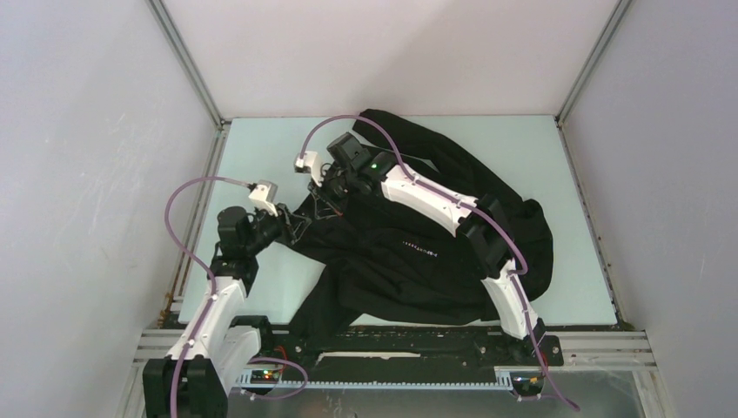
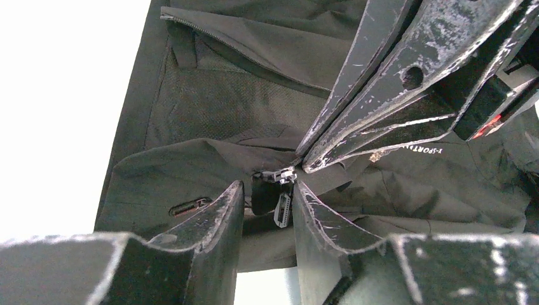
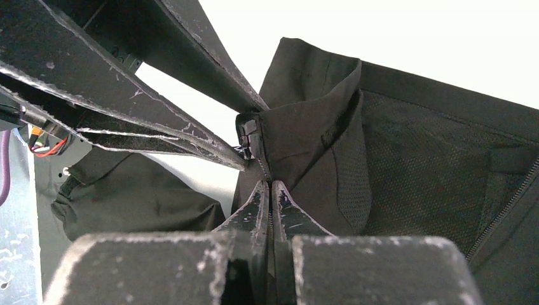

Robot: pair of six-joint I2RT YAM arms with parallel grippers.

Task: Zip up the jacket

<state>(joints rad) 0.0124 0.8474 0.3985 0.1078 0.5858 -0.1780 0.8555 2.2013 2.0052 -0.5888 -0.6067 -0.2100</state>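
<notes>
Two grippers meet at one edge of the jacket [image 1: 418, 252]: left gripper [image 2: 267, 190] spread around the zipper pull [image 2: 283, 206], right gripper [image 3: 272, 187] pinching fabric. Bare table [image 1: 252, 157] lies left of the jacket.

left arm [image 1: 222, 305], right arm [image 1: 424, 198]: white shells, black joints. purple cable [image 1: 213, 178] looping off each. green light [image 1: 374, 164] on right one. left gripper [image 2: 268, 188], right gripper [image 3: 268, 185]: black fingers [image 2: 216, 222], pretty scuffed, whitish scratches.
</notes>
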